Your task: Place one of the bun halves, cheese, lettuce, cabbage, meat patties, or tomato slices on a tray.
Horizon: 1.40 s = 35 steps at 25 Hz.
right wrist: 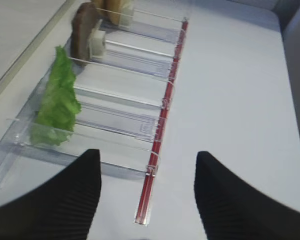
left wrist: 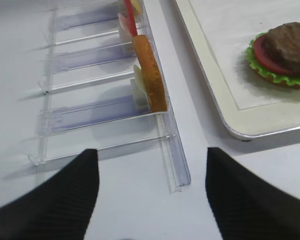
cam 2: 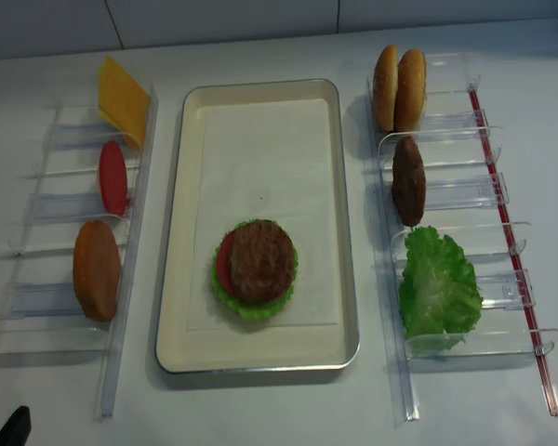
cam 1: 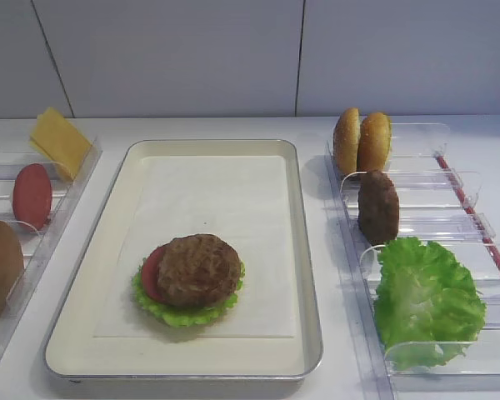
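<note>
Tray (cam 2: pixel 177 232) at centre, carrying a stack: lettuce leaf (cam 2: pixel 251 308) under tomato slice (cam 2: pixel 224 263) under meat patty (cam 2: pixel 260 261).

To my left, a rack (cam 2: pixel 130 232): cheese (cam 2: pixel 121 99) rearmost, tomato (cam 2: pixel 112 177), bun half (cam 2: pixel 97 269) nearest.

To my right, a rack (cam 2: pixel 391 307): two buns (cam 2: pixel 399 87) rearmost, patty (cam 2: pixel 409 180), lettuce (cam 2: pixel 437 286) nearest.

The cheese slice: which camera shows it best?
The first exterior high view: the cheese faces the camera as a full yellow square leaning in its bin. The realsense overhead view shows it smaller. The left wrist view catches only a corner; the right wrist view misses it.
</note>
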{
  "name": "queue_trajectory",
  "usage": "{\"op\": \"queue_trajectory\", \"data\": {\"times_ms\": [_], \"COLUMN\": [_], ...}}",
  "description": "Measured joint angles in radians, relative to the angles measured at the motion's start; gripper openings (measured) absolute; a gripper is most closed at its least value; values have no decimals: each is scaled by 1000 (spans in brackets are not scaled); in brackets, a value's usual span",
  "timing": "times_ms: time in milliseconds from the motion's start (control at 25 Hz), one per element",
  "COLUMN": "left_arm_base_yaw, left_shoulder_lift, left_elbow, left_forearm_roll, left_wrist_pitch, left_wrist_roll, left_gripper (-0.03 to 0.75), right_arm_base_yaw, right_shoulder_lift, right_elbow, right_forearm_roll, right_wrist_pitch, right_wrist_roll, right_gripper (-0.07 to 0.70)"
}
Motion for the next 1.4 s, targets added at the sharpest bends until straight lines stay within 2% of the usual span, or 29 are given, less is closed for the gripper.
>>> {"op": "queue_trajectory", "data": {"times_ms": [120,240,1000,1400], "left_arm_base_yaw": [0,0,0,0], "left_shoulder_lift": [0,0,0,0], "left_elbow": [0,0,0,0], "left_forearm_roll": [0,0,0,0], "left_wrist_pitch": [0,0,0,0], "left_wrist_roll": [0,0,0,0], "left_gripper": [464,464,464,464], "right_arm_base_yaw": [-79,-104,-104,-104], "right_shoulder_lift": [0,0,0,0], "right_elbow": [0,0,0,0], "right_forearm_roll": [0,0,0,0], "right_wrist_pitch": [0,0,0,0], "right_wrist_roll": [0,0,18,18], "right_gripper": [444,428,308,298]}}
